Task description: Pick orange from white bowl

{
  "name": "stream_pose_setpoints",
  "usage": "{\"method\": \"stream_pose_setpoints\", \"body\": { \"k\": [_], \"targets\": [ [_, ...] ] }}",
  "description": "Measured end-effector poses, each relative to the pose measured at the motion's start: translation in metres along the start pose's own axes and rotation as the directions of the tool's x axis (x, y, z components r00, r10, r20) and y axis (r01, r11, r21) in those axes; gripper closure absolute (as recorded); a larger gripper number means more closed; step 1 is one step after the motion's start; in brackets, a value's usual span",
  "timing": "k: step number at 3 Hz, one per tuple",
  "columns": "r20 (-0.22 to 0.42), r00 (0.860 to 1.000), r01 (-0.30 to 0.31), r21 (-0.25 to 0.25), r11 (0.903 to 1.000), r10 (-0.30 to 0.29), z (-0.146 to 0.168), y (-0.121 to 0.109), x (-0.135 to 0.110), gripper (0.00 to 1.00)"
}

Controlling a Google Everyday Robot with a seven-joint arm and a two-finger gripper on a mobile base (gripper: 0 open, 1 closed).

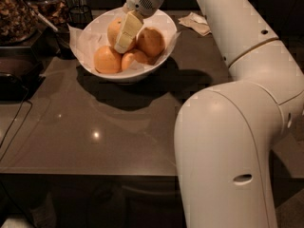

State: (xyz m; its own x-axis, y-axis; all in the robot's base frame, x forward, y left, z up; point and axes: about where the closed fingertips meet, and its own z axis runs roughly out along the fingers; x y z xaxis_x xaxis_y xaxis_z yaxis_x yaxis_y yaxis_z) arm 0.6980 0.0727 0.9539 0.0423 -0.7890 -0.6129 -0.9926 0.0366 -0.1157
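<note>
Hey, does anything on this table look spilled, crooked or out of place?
Nothing is spilled or damaged. Only a crumpled napkin lies loose on the table beyond the white bowl, and the bowl's paper lining pokes past its rim. The gripper is in the bowl, at the orange.
</note>
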Motion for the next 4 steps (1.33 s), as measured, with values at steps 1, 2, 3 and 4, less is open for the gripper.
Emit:
{"method": "stream_pose_setpoints", "body": {
  "k": [1, 2, 3, 4],
  "targets": [
    [0.005, 1.000, -0.013, -0.008, 0.9999, 0.013, 0.0052, -0.0036, 0.0045, 0.00],
    [0.008, 1.000, -0.020, -0.013, 0.9997, 0.020, 0.0092, -0.0062, 0.0074, 0.00],
    [0.008, 1.000, -0.020, -0.013, 0.9997, 0.020, 0.0094, -0.0064, 0.0076, 0.17],
    [0.010, 1.000, 0.002, -0.001, 1.0000, -0.002, 0.0085, -0.0071, 0.0078, 0.40]
  ]
}}
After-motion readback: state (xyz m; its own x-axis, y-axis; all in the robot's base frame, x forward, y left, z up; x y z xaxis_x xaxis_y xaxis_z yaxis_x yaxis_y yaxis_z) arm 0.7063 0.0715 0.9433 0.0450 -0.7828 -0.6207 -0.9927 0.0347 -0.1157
